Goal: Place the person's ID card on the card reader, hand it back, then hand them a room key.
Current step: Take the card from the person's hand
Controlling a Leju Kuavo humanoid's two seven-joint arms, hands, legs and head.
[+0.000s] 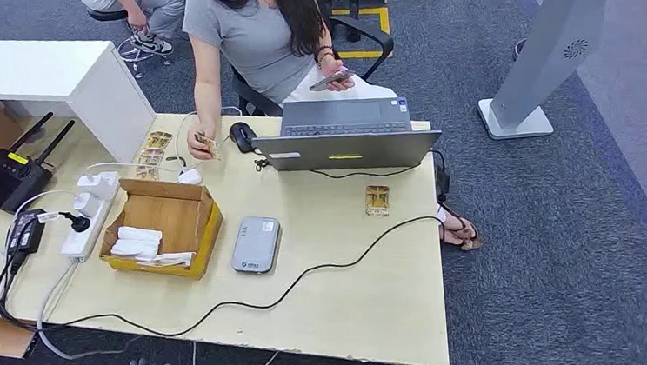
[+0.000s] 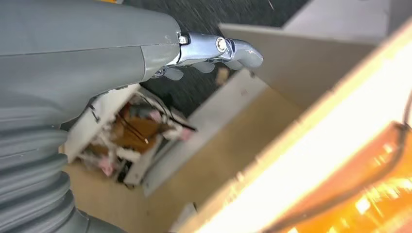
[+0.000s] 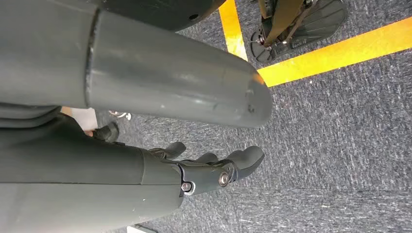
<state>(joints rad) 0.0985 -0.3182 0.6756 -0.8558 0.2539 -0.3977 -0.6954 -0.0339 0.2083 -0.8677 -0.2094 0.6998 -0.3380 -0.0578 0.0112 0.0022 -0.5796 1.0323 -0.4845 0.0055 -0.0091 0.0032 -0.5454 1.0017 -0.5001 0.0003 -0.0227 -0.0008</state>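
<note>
The bench is surfaced in pale matt wood laminate. A brown cardboard box is seen on it, beside a smooth grey plastic card reader. The floor is covered in rough blue-grey carpet.

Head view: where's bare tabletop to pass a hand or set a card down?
Free: the stretch between the card reader and the loose card, and the near right corner of the table on the near side of the black cable. Crowded: the left side, with the cardboard box, power strip and cables.
</note>
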